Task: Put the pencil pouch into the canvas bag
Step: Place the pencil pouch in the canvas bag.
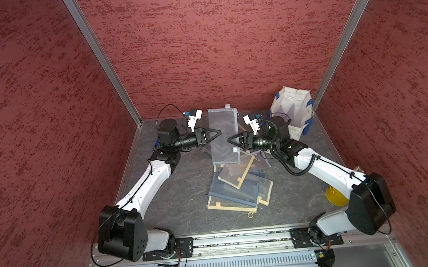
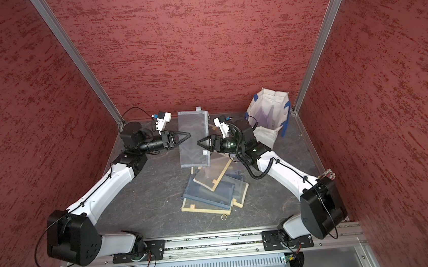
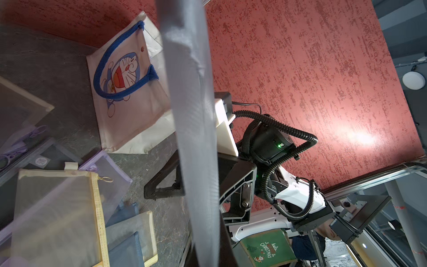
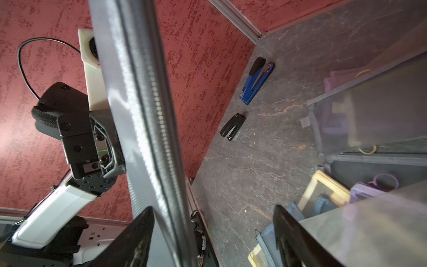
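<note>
A grey mesh pencil pouch (image 1: 223,136) (image 2: 193,138) hangs upright in the air above the table's back middle. My left gripper (image 1: 219,133) (image 2: 188,135) is shut on its left edge; in the left wrist view the pouch (image 3: 191,115) rises edge-on from the jaws. From the other side my right gripper (image 1: 230,139) (image 2: 199,142) (image 4: 213,208) stands open. The pouch's zipper edge (image 4: 147,115) runs between its fingers, close to one of them. The canvas bag (image 1: 294,111) (image 2: 271,110) (image 3: 129,92), off-white with blue handles, stands open at the back right corner, behind the right arm.
A heap of mesh pouches (image 1: 238,187) with tan and blue borders lies mid-table below the held one. A zipper-pull ring (image 1: 250,214) lies by its front edge and a round yellow thing (image 1: 336,196) near the right arm's base. A blue stapler (image 4: 257,81) and a black stapler (image 4: 232,127) lie by the left wall.
</note>
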Available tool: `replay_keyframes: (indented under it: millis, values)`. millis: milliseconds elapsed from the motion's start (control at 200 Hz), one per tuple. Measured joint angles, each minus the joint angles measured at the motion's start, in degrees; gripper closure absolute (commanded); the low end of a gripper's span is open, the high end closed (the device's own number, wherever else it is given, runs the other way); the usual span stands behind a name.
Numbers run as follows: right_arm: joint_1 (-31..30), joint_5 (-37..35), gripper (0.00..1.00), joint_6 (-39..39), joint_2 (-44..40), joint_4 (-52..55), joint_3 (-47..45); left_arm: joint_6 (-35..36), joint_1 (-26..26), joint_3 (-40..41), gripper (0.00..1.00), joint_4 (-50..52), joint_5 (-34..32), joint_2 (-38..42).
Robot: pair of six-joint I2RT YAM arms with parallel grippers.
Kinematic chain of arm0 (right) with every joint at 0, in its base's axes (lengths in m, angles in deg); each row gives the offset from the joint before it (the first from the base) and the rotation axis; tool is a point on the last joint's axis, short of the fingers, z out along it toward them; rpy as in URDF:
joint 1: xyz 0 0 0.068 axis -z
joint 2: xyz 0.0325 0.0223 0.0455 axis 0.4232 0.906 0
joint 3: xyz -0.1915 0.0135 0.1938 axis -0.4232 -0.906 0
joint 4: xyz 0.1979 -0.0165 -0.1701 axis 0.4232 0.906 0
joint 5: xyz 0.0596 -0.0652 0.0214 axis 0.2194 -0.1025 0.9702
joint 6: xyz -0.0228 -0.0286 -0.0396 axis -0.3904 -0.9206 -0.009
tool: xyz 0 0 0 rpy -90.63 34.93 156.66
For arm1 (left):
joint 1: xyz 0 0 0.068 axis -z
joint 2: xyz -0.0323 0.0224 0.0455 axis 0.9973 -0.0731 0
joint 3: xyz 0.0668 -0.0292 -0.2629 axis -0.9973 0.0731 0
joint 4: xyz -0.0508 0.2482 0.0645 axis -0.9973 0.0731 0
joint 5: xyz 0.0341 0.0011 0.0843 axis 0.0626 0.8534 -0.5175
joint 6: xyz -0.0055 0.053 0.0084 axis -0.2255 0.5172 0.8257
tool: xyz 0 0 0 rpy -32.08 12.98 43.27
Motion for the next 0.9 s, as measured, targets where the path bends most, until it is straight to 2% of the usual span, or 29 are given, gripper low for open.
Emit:
replay_keyframes:
  millis: [65,215,346,391,541,601,706,897]
  values:
    - [0.0,0.8,0.54,0.7,0.0,-1.9,0.0,-0.3,0.0,0.0,1.00,-0.5,0.0,0.0]
    - [0.0,2.0,0.84,1.7,0.0,-4.0,0.5,-0.2,0.0,0.0,1.00,-0.6,0.0,-0.1]
    - [0.0,2.5,1.00,1.9,-0.4,-4.4,0.8,0.3,-0.2,0.0,0.98,0.0,-0.2,-0.3]
    - [0.0,2.4,1.00,1.9,-0.8,-4.1,0.8,1.0,-0.4,0.0,0.86,0.6,-0.5,-0.4]
    - [0.4,0.8,1.00,-1.0,-1.9,2.2,4.4,4.1,-0.5,0.0,0.30,5.2,-2.7,-0.4]
    - [1.5,-1.0,1.00,-3.7,-1.9,8.1,8.6,6.1,-0.4,-0.3,0.14,8.8,-4.7,-0.4]
    - [5.9,-5.3,1.00,-8.6,-1.9,19.4,17.0,10.0,0.1,-1.7,0.00,16.0,-9.2,-0.4]
    - [17.0,-17.1,1.00,-17.2,1.4,40.5,34.5,14.4,1.9,-2.4,0.01,24.7,-16.6,0.2]
